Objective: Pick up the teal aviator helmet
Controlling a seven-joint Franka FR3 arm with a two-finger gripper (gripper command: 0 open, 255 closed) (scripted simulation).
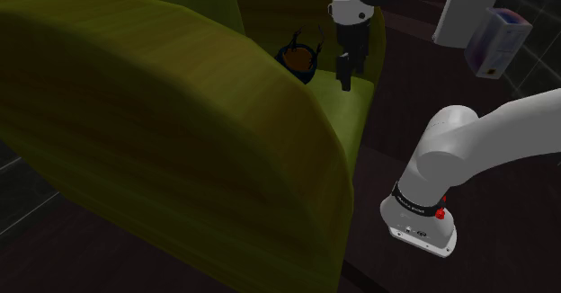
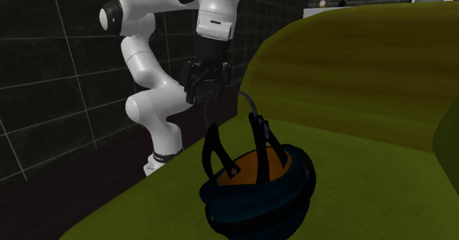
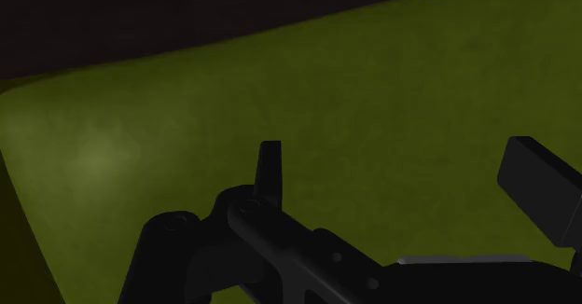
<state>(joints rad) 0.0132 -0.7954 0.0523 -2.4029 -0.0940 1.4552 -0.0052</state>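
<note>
You see an olive-green sofa (image 1: 162, 129) with a broad rounded arm; a dark tiled wall (image 2: 51, 69) stands beyond its seat, and a pale box (image 1: 496, 41) shows past its end.

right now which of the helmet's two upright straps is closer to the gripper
The strap on the shoulder view's right: it rises from the side of the helmet facing the gripper, the other strap from the far side.

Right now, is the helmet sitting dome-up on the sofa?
No, in the second exterior view the helmet rests dome-down on the green sofa, its orange lining and straps facing up.
</note>
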